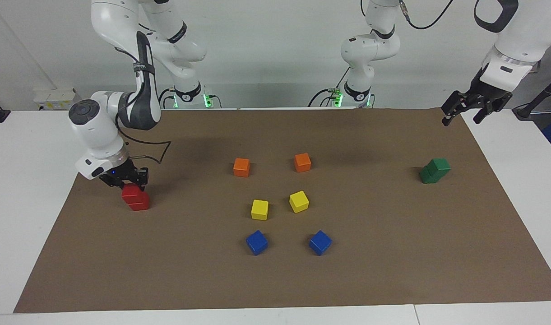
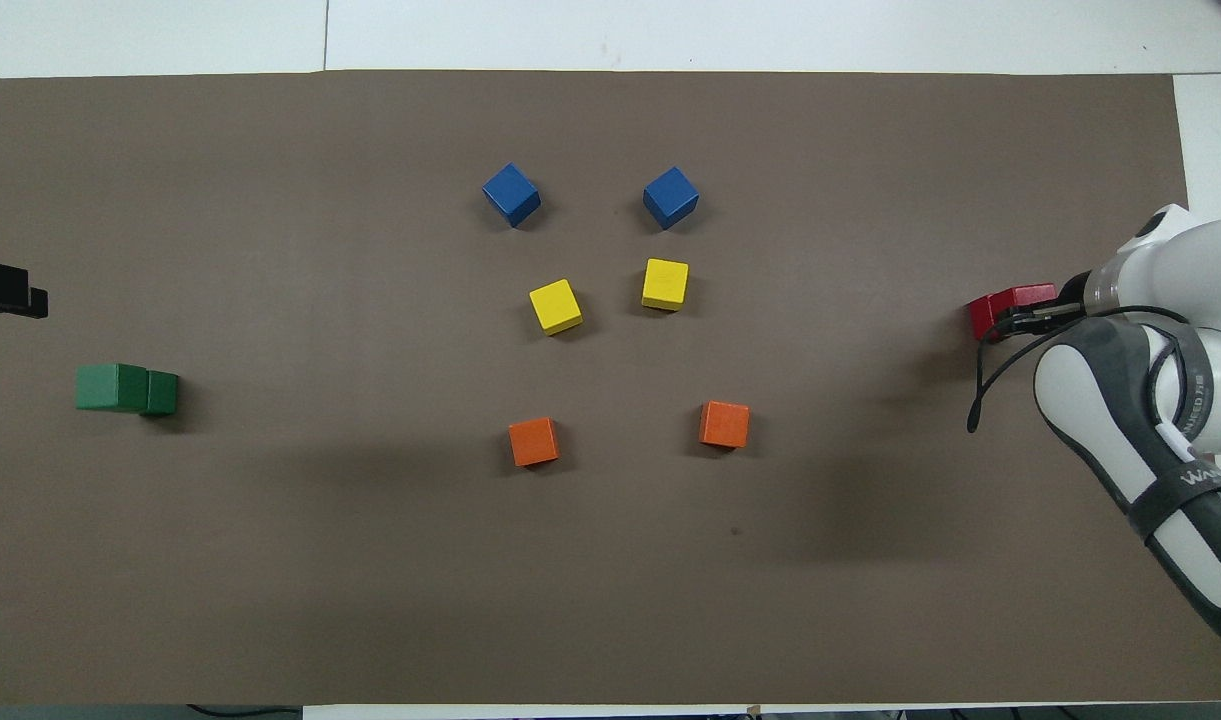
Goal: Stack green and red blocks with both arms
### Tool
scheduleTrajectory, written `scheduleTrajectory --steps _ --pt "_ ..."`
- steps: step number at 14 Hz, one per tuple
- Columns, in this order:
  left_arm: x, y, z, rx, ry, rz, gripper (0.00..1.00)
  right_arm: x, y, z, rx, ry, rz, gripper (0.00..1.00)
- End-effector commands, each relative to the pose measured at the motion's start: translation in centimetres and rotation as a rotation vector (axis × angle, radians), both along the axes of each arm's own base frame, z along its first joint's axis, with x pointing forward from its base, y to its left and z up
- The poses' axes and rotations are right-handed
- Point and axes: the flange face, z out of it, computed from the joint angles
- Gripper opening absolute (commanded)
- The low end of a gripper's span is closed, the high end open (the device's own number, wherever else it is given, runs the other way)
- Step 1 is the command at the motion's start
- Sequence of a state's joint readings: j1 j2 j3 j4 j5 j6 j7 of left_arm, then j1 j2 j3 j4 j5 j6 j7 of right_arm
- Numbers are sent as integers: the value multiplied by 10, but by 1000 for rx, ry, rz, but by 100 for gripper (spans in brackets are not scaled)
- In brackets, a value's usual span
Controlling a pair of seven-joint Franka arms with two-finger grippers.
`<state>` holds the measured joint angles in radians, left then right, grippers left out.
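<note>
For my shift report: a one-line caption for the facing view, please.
Right end effector shut on the upper red block of its stack; left end effector open above the stacked green blocks.

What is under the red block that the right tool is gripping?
Under the upper red block sits the second red block, resting on the brown mat. The right tool is shut on the upper block, covering part of its top; their contact face is hidden.

Red blocks (image 1: 135,197), green blocks (image 1: 434,170); orange, yellow, blue cubes; brown mat (image 1: 392,253).
</note>
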<state>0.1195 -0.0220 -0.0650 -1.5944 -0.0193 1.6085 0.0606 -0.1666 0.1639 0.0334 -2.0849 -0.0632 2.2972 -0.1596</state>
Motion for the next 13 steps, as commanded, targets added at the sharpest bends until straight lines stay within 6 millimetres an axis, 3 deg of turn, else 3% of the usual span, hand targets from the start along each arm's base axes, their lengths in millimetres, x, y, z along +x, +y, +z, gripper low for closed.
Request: scheduleTrajectory --steps 1,3,4,5,6,7,8,13 --pt "2 -3 1 7 9 6 100 -8 4 0 -6 -10 -12 0" --pt "2 -3 0 7 14 4 100 -8 5 0 -7 -10 -6 0" --pt "1 -4 0 6 18 4 100 -8 6 0 -6 -10 -6 14" --pt "1 -6 1 6 17 0 100 -7 10 0 -6 -10 1 51" --pt "2 -16 1 8 18 -19 100 -7 10 0 -6 -10 0 76" --pt "2 -15 1 8 18 -17 100 -7 10 0 -7 -10 -2 88" --pt "2 -17 2 9 18 -22 100 -7 10 0 -6 -10 0 93" --pt "5 -29 2 16 4 -43 100 -7 10 0 -7 -12 0 94"
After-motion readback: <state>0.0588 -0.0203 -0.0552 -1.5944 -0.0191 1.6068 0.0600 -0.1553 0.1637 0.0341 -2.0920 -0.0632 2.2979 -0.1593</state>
